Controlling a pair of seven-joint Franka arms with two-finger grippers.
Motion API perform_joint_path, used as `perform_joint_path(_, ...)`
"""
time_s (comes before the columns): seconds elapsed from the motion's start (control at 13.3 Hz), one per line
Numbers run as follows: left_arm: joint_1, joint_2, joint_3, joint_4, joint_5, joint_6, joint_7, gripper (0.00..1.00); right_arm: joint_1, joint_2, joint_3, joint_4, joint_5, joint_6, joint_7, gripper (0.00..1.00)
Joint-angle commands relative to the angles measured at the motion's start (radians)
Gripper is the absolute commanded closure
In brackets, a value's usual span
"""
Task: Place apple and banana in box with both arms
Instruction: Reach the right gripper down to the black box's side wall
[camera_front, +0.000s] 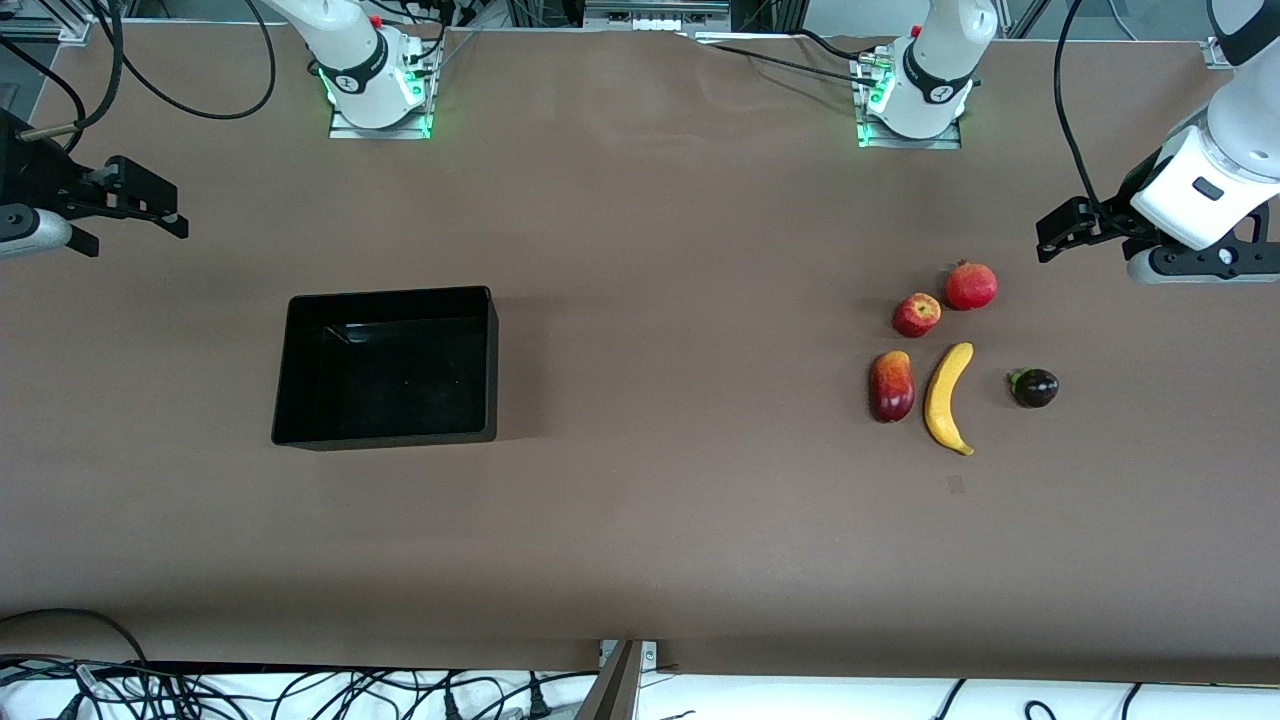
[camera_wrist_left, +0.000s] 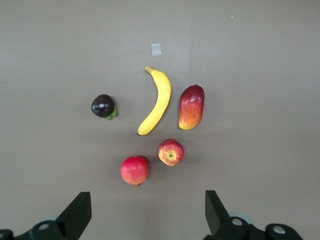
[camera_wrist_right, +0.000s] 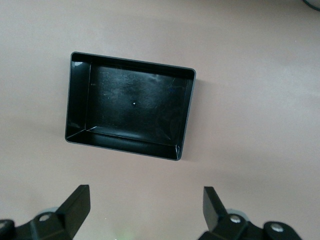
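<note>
Banana (camera_front: 947, 398) and apple (camera_front: 916, 314) lie untouched at left arm's end; box (camera_front: 290, 380) empty near right arm's. Left gripper (camera_wrist_left: 145, 212) and right gripper (camera_wrist_right: 145, 212) hover apart-fingered. Nothing done.

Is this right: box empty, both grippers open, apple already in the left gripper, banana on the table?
Not quite. The apple is not in the left gripper; the left wrist view shows it lying on the table beside the pomegranate, with the open gripper empty. The rest holds: box empty, right gripper open, banana on the table.
</note>
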Motion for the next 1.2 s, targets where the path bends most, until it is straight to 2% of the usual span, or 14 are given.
perform_joint_path(0.0,0.000,-0.011,-0.001,0.003,-0.011,-0.016,0.014,0.00,0.005,0.003,0.002,0.026,-0.014,-0.020,-0.003,0.00)
perform_joint_path(0.3,0.000,-0.011,0.001,0.003,-0.011,-0.016,0.015,0.00,0.004,0.028,-0.001,0.024,-0.020,-0.011,-0.009,0.00)
perform_joint_path(0.45,0.000,-0.011,0.001,0.003,-0.011,-0.016,0.014,0.00,-0.002,0.094,-0.004,0.001,-0.031,0.003,-0.009,0.00)
perform_joint_path(0.53,0.000,-0.011,0.001,0.003,-0.011,-0.016,0.014,0.00,-0.007,0.133,-0.009,-0.028,-0.031,0.052,-0.009,0.00)
perform_joint_path(0.97,0.000,-0.011,0.001,0.003,-0.011,-0.017,0.015,0.00,-0.058,0.268,-0.015,-0.405,-0.011,0.637,0.005,0.00)
perform_joint_path(1.12,0.000,-0.011,0.001,0.003,-0.011,-0.017,0.015,0.00,-0.059,0.314,-0.015,-0.466,0.032,0.736,0.003,0.01)
